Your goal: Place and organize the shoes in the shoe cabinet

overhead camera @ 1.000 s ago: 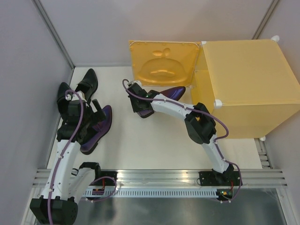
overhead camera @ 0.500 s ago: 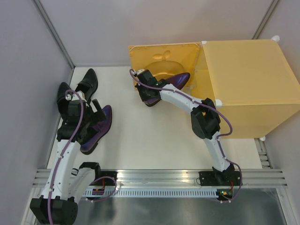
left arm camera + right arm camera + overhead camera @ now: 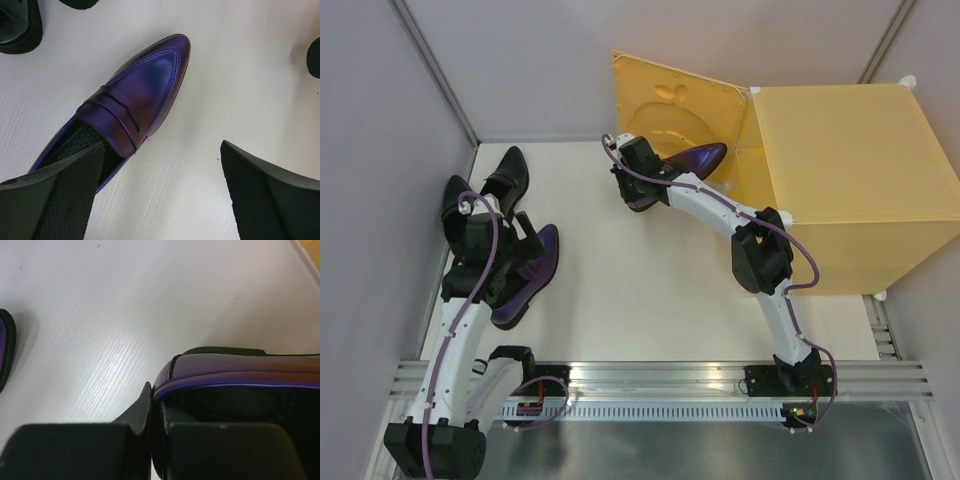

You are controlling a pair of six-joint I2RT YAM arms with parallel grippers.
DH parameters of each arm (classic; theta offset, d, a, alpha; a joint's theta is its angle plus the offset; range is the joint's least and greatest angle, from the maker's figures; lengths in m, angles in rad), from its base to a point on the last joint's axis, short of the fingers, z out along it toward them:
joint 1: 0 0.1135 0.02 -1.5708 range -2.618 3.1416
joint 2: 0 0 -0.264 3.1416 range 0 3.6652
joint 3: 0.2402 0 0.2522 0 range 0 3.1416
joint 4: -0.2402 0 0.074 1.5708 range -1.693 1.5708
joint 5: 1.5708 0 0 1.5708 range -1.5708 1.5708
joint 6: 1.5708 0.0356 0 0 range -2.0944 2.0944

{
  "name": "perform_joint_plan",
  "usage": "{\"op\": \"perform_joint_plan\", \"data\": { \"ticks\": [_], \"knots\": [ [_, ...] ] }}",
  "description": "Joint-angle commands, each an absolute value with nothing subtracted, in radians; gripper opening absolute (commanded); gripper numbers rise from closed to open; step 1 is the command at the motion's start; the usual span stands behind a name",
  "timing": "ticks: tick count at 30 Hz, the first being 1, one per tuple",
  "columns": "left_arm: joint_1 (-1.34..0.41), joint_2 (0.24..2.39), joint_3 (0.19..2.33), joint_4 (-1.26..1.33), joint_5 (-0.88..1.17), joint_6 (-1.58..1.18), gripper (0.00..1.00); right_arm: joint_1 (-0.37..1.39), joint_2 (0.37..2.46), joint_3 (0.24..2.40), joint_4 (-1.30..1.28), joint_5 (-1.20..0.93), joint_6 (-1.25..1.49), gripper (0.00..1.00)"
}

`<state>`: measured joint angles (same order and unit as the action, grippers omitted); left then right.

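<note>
R fingers [image 3: 148, 416] clamped on heel rim of purple shoe [image 3: 696, 158], toe ahead of them at shoe cabinet [image 3: 840, 170] mouth; L fingers [image 3: 67, 192] spread wide, 2nd purple shoe [image 3: 145, 90] below on bench [image 3: 235, 75].

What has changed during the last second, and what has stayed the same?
The right end effector, shut on a purple shoe, carried it away from the arm bases, toward the shoe cabinet. The free edge of the door also swung away from the bases. The left end effector stayed open above the other purple shoe, and the black shoes did not move.
</note>
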<state>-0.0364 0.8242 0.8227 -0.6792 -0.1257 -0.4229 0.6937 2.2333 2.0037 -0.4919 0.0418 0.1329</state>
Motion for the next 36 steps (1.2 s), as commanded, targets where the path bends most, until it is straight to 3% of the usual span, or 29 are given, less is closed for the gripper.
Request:
{"op": "perform_joint_plan", "data": {
  "ticks": [1, 12, 27, 33, 36],
  "knots": [
    [-0.034, 0.818, 0.819, -0.652, -0.144, -0.387, 1.00, 0.684, 2.151, 2.014, -0.373, 0.091, 0.120, 0.01],
    [-0.034, 0.813, 0.818, -0.649, -0.133, -0.387, 1.00, 0.675, 2.020, 1.757, -0.357, 0.037, 0.261, 0.01],
    [-0.034, 0.816, 0.815, -0.650, -0.127, -0.385, 1.00, 0.491, 1.980, 1.638, -0.302, 0.012, 0.314, 0.01],
    [-0.034, 0.821, 0.815, -0.650, -0.129, -0.383, 1.00, 0.428, 1.980, 1.632, -0.327, 0.083, 0.330, 0.07],
    [-0.034, 0.821, 0.816, -0.649, -0.127, -0.385, 1.00, 0.414, 1.983, 1.637, -0.336, 0.100, 0.331, 0.25]
  ]
}}
